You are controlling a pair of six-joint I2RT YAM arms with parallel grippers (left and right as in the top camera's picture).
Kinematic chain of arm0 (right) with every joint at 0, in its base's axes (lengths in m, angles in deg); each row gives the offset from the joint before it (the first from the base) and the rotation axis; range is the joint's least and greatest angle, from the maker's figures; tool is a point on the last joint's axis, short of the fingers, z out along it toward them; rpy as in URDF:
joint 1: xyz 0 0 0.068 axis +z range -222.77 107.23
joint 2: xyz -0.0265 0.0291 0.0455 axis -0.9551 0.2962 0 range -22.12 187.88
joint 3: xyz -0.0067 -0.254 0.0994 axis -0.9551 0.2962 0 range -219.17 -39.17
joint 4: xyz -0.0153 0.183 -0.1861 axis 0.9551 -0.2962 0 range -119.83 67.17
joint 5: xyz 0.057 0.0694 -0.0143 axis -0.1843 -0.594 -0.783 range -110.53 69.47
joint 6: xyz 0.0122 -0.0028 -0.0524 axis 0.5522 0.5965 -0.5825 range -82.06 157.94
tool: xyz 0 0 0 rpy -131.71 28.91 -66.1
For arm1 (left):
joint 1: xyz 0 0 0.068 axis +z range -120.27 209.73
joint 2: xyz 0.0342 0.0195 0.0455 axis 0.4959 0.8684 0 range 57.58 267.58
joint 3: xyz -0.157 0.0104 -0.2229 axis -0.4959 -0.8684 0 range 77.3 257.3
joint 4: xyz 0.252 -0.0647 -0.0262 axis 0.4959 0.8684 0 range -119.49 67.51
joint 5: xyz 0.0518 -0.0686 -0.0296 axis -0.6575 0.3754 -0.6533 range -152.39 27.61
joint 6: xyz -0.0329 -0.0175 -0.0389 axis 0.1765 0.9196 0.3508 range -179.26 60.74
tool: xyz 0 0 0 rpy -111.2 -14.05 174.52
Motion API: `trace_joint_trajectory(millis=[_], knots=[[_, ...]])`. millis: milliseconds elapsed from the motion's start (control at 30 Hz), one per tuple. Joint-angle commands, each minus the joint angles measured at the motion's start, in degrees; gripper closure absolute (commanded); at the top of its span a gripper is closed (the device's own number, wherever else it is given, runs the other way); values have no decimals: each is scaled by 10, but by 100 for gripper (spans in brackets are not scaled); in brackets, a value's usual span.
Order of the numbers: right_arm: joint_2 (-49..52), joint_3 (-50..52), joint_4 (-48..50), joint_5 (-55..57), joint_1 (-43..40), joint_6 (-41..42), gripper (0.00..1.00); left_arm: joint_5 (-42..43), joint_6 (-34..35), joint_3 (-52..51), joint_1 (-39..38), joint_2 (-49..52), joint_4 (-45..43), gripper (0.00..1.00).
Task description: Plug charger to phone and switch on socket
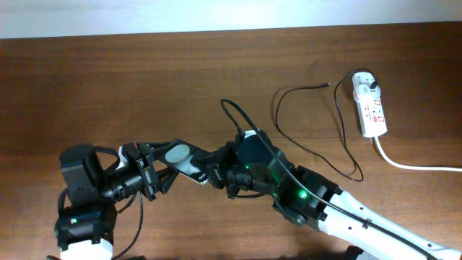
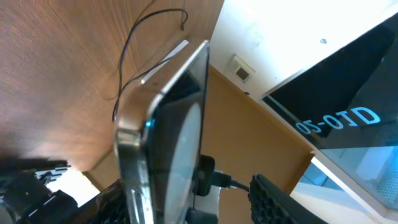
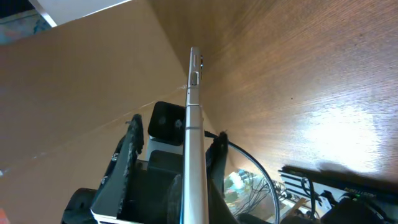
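The phone (image 1: 186,162) is held off the table, its broad face showing, between my two grippers at the lower left. In the right wrist view its silver edge (image 3: 194,124) runs up between my right gripper's fingers (image 3: 174,149), which are closed on it. My left gripper (image 1: 164,165) is open around the phone's other end (image 2: 177,124); one finger is well apart from it (image 2: 186,199). The charger's thin black cable (image 1: 276,112) lies looped on the table, with its tip free near the back. It also shows in the left wrist view (image 2: 124,62). Its white adapter (image 1: 364,81) sits in the socket (image 1: 372,112).
The socket's thick white cord (image 1: 411,166) runs off to the right edge. The right arm (image 1: 339,206) reaches in from the lower right, with its own black cable (image 1: 234,115) looping above the wrist. The left arm's base (image 1: 83,209) stands at the lower left.
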Motion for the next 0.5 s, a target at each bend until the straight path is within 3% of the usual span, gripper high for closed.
trace_joint_trajectory(millis=[0, 167, 300, 467], knots=[[9, -6, 7, 5, 4, -1, 96, -51, 7, -1, -35, 1, -1, 43], [15, -6, 13, 5, 4, -1, 96, -73, 21, -1, -53, 1, -3, 46], [15, -6, 19, 0, 4, -1, 96, -98, 21, -1, -53, 1, -3, 61], [15, -6, 42, -14, 4, -1, 96, -97, 27, -1, -53, 1, -3, 69]])
